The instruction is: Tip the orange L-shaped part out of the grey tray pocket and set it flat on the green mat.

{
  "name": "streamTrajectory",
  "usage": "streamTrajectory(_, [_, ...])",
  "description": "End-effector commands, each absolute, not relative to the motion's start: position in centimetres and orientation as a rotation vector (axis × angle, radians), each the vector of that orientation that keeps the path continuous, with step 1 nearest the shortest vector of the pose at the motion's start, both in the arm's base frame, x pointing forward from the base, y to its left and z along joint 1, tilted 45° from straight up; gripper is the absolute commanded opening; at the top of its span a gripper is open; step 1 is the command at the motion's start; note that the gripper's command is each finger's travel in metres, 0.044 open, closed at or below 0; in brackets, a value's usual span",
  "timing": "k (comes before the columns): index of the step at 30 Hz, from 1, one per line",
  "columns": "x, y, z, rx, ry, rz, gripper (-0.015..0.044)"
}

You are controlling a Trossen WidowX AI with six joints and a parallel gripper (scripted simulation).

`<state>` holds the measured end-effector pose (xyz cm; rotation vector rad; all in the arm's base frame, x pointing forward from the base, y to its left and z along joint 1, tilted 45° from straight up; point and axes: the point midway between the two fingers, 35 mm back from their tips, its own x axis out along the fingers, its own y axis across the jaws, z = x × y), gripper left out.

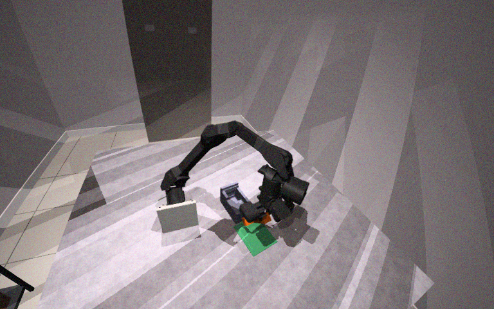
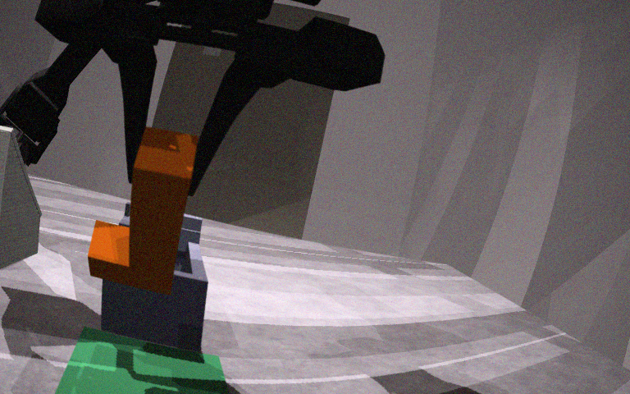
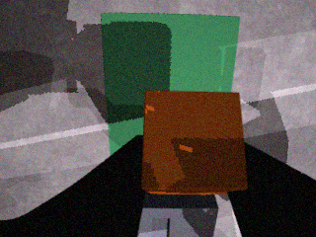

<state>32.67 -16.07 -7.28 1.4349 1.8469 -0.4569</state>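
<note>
The orange L-shaped part [image 1: 265, 219] [image 2: 157, 222] [image 3: 193, 118] is out of its pocket and hangs steeply, its L-shaped end low and pointing left in the exterior view. My gripper [image 2: 161, 185] [image 3: 185, 146] is shut on its upper end, one finger on each side. The grey tray [image 1: 228, 208] [image 2: 152, 311] [image 3: 152, 219] stands behind and below the part. The green mat [image 1: 255, 247] [image 2: 210, 377] [image 3: 207, 49] lies flat against the tray's near end. The part hangs above the place where tray and mat meet. The fingertips are hidden in the top view.
A pale upright panel [image 1: 178, 218] [image 2: 18, 204] stands in front of the arm's base, left of the tray. The black arm [image 1: 264, 147] arches over from the base to above the tray. Dark shadows fall on the mat and table.
</note>
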Motion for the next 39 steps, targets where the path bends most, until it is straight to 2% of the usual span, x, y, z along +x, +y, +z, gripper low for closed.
streamTrajectory(1, [32.7,-15.3,-7.7,1.437,1.853,-0.454,0.0000])
streamTrajectory(39, [32.1,-11.6,-11.7,1.439,1.853,-0.451,0.0000])
